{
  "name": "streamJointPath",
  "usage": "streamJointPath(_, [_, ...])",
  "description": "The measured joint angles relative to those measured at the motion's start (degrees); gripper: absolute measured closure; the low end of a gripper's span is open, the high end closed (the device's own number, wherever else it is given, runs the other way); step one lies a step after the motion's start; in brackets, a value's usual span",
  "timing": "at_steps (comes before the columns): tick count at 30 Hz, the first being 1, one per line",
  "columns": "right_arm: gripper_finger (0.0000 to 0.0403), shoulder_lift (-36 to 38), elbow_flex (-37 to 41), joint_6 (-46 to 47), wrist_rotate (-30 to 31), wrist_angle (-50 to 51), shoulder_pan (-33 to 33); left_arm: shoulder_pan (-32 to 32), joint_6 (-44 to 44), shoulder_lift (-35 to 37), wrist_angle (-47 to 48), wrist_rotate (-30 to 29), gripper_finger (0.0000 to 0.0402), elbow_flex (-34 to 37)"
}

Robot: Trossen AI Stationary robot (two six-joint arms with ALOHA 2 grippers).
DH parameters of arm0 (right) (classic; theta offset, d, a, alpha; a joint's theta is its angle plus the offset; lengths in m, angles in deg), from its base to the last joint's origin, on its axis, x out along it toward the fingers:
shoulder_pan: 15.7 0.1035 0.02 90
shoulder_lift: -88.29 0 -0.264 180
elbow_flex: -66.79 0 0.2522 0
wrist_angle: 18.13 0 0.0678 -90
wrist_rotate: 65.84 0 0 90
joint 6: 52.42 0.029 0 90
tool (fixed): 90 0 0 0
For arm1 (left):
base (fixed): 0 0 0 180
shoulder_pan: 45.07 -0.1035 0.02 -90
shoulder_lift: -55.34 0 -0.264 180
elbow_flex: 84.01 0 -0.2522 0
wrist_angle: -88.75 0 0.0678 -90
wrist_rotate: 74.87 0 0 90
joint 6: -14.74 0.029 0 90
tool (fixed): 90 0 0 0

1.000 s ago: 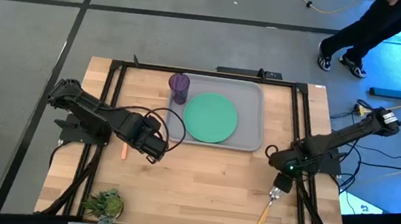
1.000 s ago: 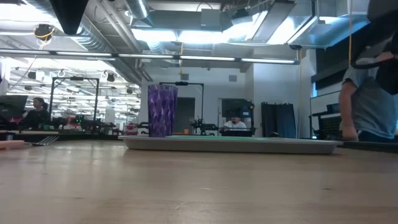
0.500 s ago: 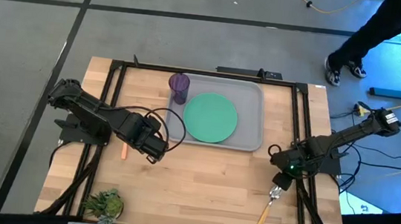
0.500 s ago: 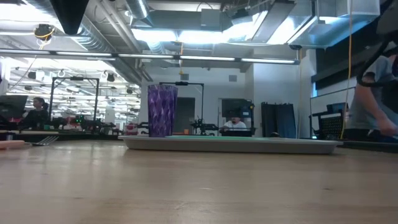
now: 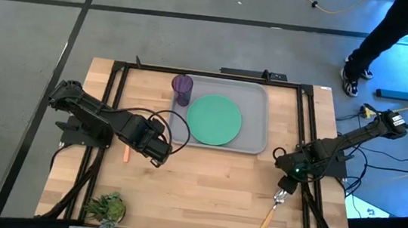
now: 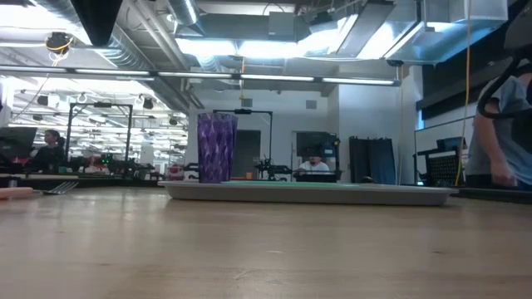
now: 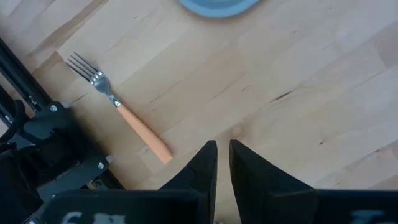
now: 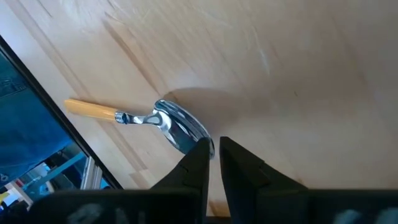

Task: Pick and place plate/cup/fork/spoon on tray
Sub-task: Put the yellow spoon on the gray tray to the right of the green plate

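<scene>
The grey tray (image 5: 257, 95) lies at the table's far middle. The mint-green plate (image 5: 215, 119) lies flat in it, and the purple cup (image 5: 182, 89) stands upright at its far left corner. The fork (image 7: 118, 106) lies flat on the wood at the left, beside my left gripper (image 5: 158, 155), whose fingers (image 7: 205, 163) are shut and empty. The spoon (image 5: 270, 214) lies on the wood near the right front. My right gripper (image 5: 284, 187) is slightly open, its tips (image 8: 213, 152) at the spoon's bowl (image 8: 180, 127). My right gripper has its slightly open fingertips right at the far edge of the spoon's bowl (image 8: 194, 138), coming from above and slanting down. I cannot tell whether they touch it. The spoon lies tipped on its side on the table.
A small green plant (image 5: 107, 207) sits at the near left corner. Black frame rails (image 5: 114, 104) run along the table's left and right sides. Bare wood lies between the tray and the near edge. A person (image 5: 395, 31) walks on the floor beyond the far right corner.
</scene>
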Motion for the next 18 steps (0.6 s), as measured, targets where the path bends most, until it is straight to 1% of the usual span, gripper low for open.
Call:
streamJointPath(6, [0.0359,0.0,0.9,-0.1,-0.5,-0.2,0.0,0.0,0.0,0.0,-1.0,0.0,0.0365,0.0])
streamJointPath(11, [0.0359,-0.1,3.2,0.0,-3.5,-4.9,0.0,0.0,0.0,0.0,-1.1,0.0,0.0365,0.0])
streamJointPath(18, [0.0359,0.0,3.3,0.0,-3.8,-6.9,0.0,0.0,0.0,0.0,-1.0,0.0,0.0365,0.0])
